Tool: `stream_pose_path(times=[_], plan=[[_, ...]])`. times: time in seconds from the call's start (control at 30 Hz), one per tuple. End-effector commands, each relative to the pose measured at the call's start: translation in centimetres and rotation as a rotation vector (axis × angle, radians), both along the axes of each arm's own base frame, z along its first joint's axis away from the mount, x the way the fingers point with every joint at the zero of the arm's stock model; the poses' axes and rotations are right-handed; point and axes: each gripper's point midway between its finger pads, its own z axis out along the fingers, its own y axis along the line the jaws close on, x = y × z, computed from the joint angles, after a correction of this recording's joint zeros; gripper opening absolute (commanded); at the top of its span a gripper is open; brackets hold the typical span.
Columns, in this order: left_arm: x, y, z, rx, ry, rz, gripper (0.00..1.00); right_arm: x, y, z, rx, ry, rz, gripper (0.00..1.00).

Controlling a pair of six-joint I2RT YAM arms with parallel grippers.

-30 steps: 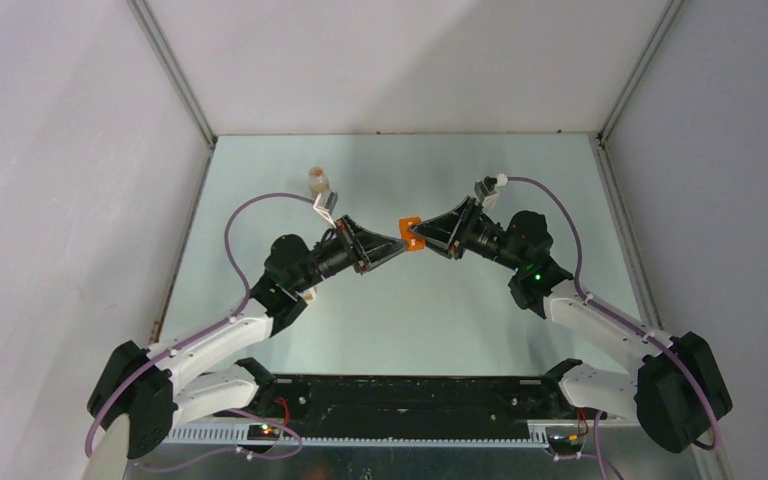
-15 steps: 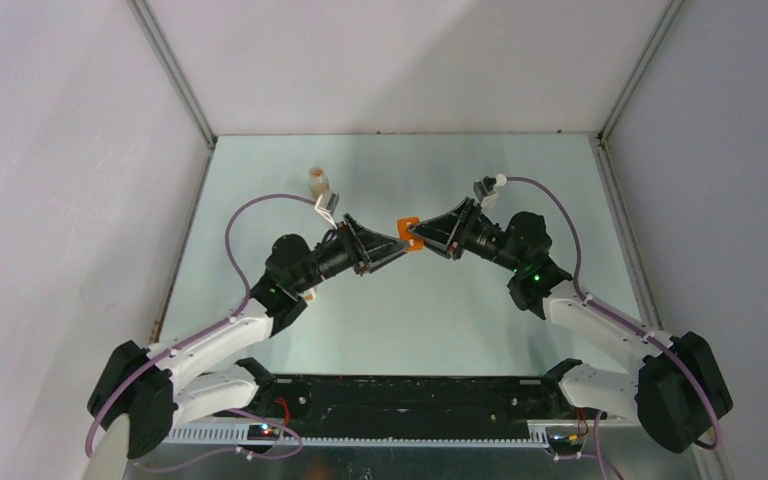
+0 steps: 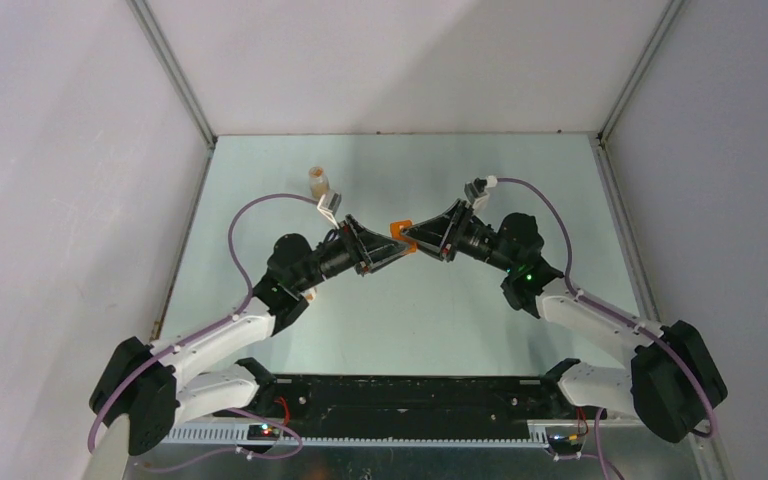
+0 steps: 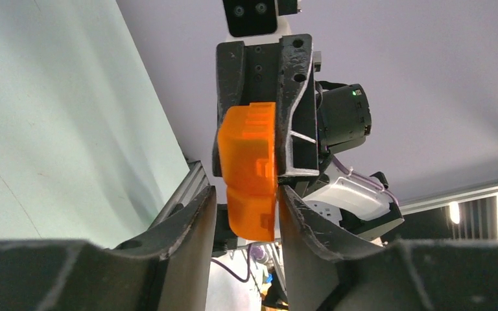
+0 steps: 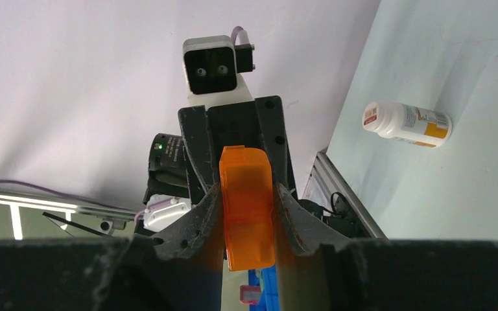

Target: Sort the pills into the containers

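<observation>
While held clear of the pale green table (image 3: 410,165), pictured in mid-air above its middle: an orange pill box (image 3: 397,229), bridging the tips of two arms set nose to nose. Seen clamped at one end by the right gripper (image 5: 246,194), with both fingers (image 5: 191,223) pressed flat against the box's long sides in the right wrist view. Flanked at the other end by the left gripper (image 4: 246,194), jaws set around the orange plastic, with one finger against it and what looked like a thin sliver of gap at the other in the left wrist view. Could not tell from any view whether that second hold was a true grip or only a loose bracket. Also captured on the table: a white pill bottle (image 5: 406,123) with a yellow-patched label, standing upright in the right wrist view, well apart from the box and from both grippers, out beyond the left arm toward the table's far left. Framed by plain white walls (image 3: 410,60), with a purple cable (image 3: 235,240) looped above each arm.
</observation>
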Motion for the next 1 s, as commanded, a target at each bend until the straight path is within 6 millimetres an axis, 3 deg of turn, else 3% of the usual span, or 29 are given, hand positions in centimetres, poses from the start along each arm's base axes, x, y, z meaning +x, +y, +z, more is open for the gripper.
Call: stream_pose_path(times=[0.0,0.1,0.13,0.2,0.23,0.37,0.4,0.43,0.47,0.5,0.53,0.57,0.6,0.63,0.67,0.7,0.8,0.97], plan=[[-0.4,-0.2,1.6,-0.038,-0.042,-0.024,0.41,-0.3,0.5,1.4,0.046,-0.044,0.026,0.18],[-0.5,-0.1,1.3,-0.036,-0.039,-0.025,0.26,-0.2,0.5,1.0,0.032,-0.042,0.015,0.21],[-0.6,-0.1,1.2,-0.035,-0.038,-0.024,0.22,-0.1,0.5,0.9,0.027,-0.042,0.011,0.24],[-0.6,0.0,0.8,-0.023,-0.036,-0.022,0.04,0.2,0.2,0.3,-0.002,-0.026,-0.017,0.31],[-0.7,0.0,0.6,-0.014,-0.038,-0.024,0.02,0.4,-0.1,0.0,-0.029,-0.027,-0.043,0.34],[-0.6,0.1,-1.7,0.098,-0.06,-0.025,0.0,0.8,-1.9,-1.6,-0.173,-0.031,-0.146,0.66],[-0.6,0.1,-2.5,0.158,-0.084,-0.03,0.0,1.2,-2.2,-0.9,-0.204,-0.081,-0.183,0.73],[-0.7,0.1,-2.9,0.19,-0.098,-0.042,0.0,0.9,-2.8,-1.5,-0.255,-0.065,-0.194,0.75],[-0.6,0.1,-3.9,0.26,-0.122,-0.053,0.0,1.2,-3.0,-0.8,-0.286,-0.109,-0.227,0.77],[-0.7,0.1,-4.5,0.297,-0.134,-0.071,0.0,0.8,-3.5,-1.7,-0.346,-0.085,-0.232,0.77],[-0.7,0.2,-5.0,0.349,-0.163,-0.088,0.0,0.9,-3.6,-1.0,-0.389,-0.109,-0.256,0.77],[-0.9,0.1,-5.5,0.371,-0.165,-0.106,0.0,0.6,-4.0,-2.8,-0.471,-0.058,-0.256,0.77],[-0.9,0.2,-5.8,0.396,-0.182,-0.115,0.0,0.7,-3.9,-2.0,-0.504,-0.083,-0.286,0.77],[-1.0,0.0,-6.0,0.402,-0.187,-0.132,0.0,0.5,-4.1,-3.2,-0.567,-0.056,-0.286,0.78],[-1.2,0.0,-6.1,0.405,-0.199,-0.153,0.0,0.7,-3.9,-3.0,-0.603,-0.073,-0.313,0.8],[-1.3,-0.1,-6.1,0.408,-0.202,-0.161,0.0,0.0,-3.7,-3.8,-0.655,-0.058,-0.305,0.81],[-1.4,-0.1,-6.6,0.438,-0.212,-0.183,0.0,0.5,-4.6,-5.1,-0.788,-0.023,-0.399,0.86],[-1.5,-0.2,-7.0,0.443,-0.265,-0.201,0.0,0.0,-4.4,-5.9,-0.858,-0.04,-0.431,0.85]])
